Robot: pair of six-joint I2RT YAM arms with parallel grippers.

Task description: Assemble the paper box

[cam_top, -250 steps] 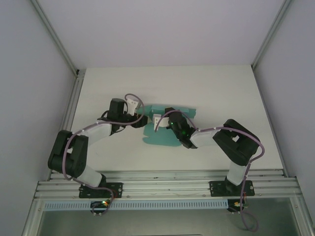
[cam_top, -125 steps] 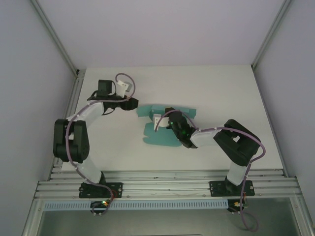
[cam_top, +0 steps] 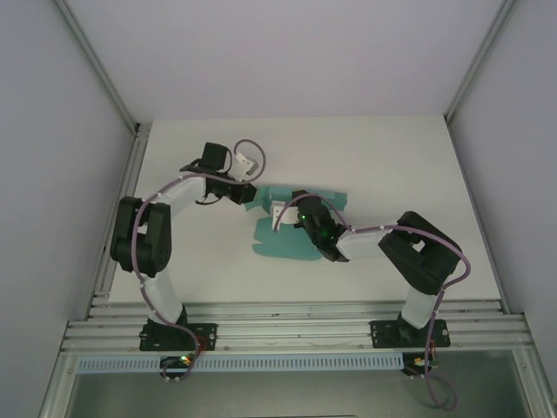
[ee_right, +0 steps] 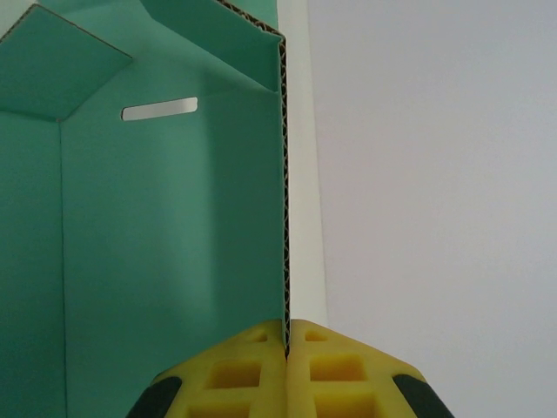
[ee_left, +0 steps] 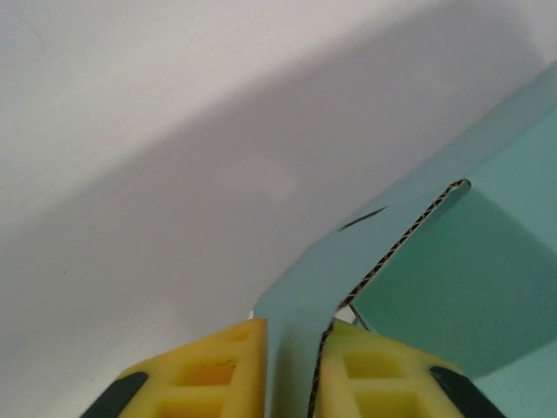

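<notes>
Pads of the right gripper point(ee_right: 286, 335) are pressed together on an upright wall of the paper box point(ee_right: 174, 244), and in our right wrist view we see its corrugated edge pinched between them. From above, that arm reaches in from 4 o'clock. The teal box lies half folded near the middle of the table point(cam_top: 392, 157), with a flat panel spread toward 6 o'clock. Farther back, at the box's 10 o'clock corner, the left gripper point(ee_left: 291, 348) stands narrowly parted. A raised flap runs into the gap, its edge against one yellow pad point(ee_left: 383, 374). We cannot tell whether the other pad touches it.
</notes>
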